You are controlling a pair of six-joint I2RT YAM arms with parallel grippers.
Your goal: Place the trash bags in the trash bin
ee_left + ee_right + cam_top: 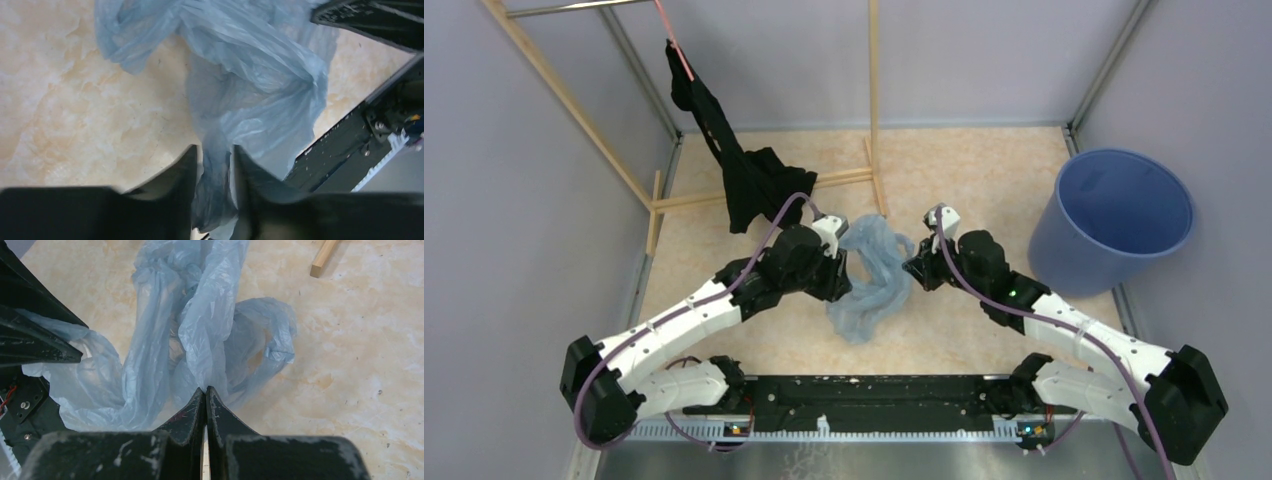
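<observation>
The pale-blue trash bag (874,275) hangs crumpled between my two grippers at the middle of the table, with its lower end touching the tabletop. My left gripper (842,262) is closing on a bunched fold of the bag (250,75), which shows between its fingers (214,152). My right gripper (914,268) is shut, its tips (206,389) pinching the film of the bag (200,325). The blue trash bin (1119,205) stands upright and empty at the right, well apart from the bag.
A black garment (744,180) hangs from a wooden rack (874,100) at the back left, just behind the left gripper. A wooden foot of the rack (322,260) lies beyond the bag. Grey walls enclose the table.
</observation>
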